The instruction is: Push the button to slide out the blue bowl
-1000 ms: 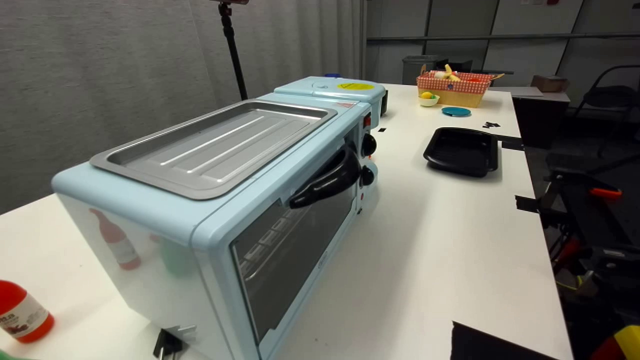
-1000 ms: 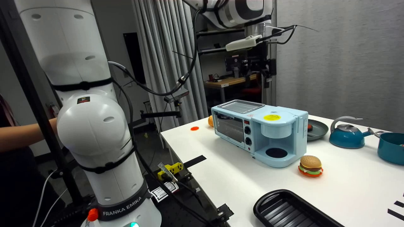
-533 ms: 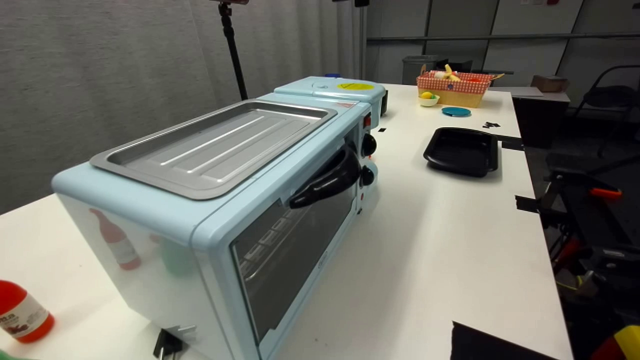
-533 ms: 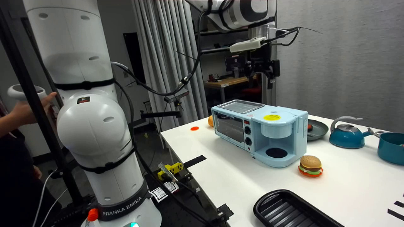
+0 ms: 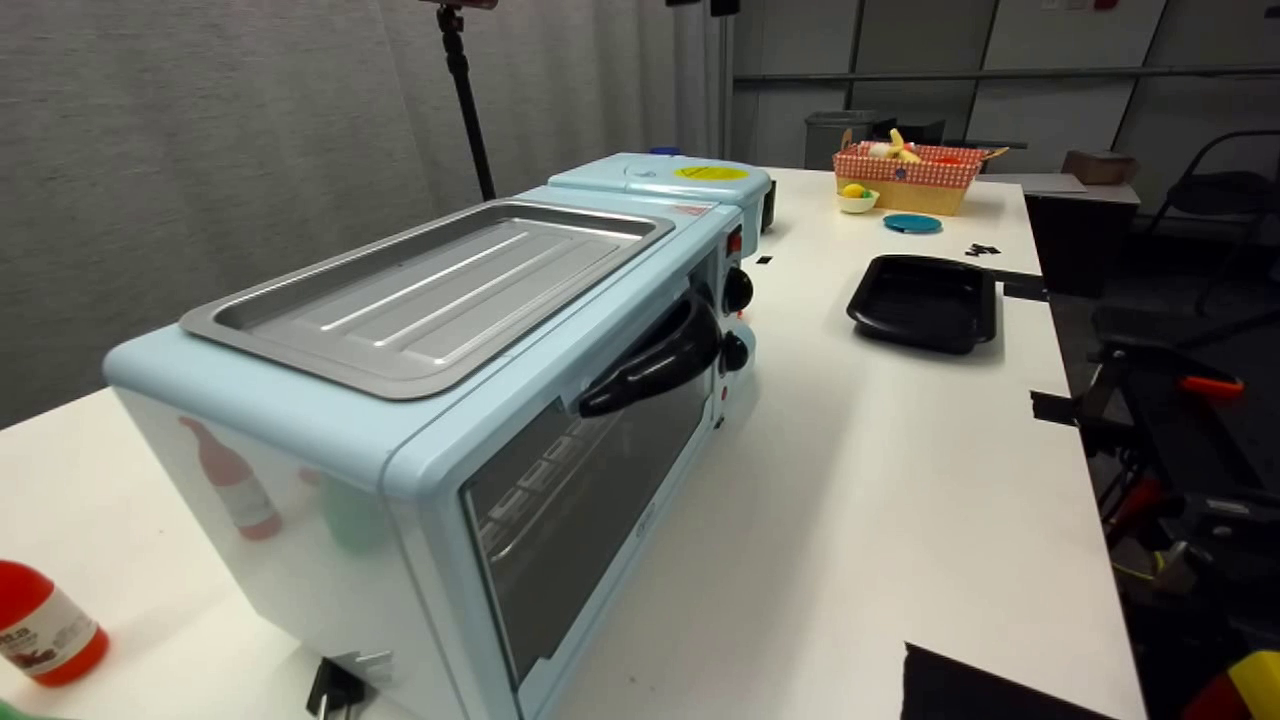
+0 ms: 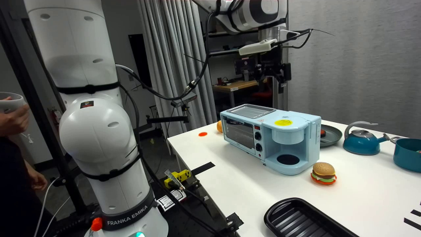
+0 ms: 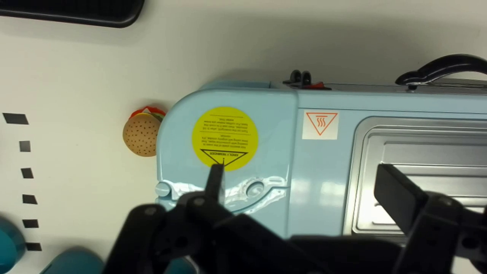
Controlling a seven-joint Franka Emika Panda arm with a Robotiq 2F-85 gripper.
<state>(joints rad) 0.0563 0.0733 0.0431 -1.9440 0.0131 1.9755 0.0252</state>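
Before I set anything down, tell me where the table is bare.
A broad bare patch of table lies between the blue oven, the black tray and the taped edge. Another lies between the tray and the burger. It looks crowded around the grey pan, teal kettle and teal pot; little room shows between burger and oven.

The white tabletop [image 5: 870,480] is bright in both exterior views, the background dim. In the wrist view, white glare streaks the blue appliance [image 7: 319,163], a soft shadow [image 7: 323,49] lies beside it, and the jaws look slightly blurred.
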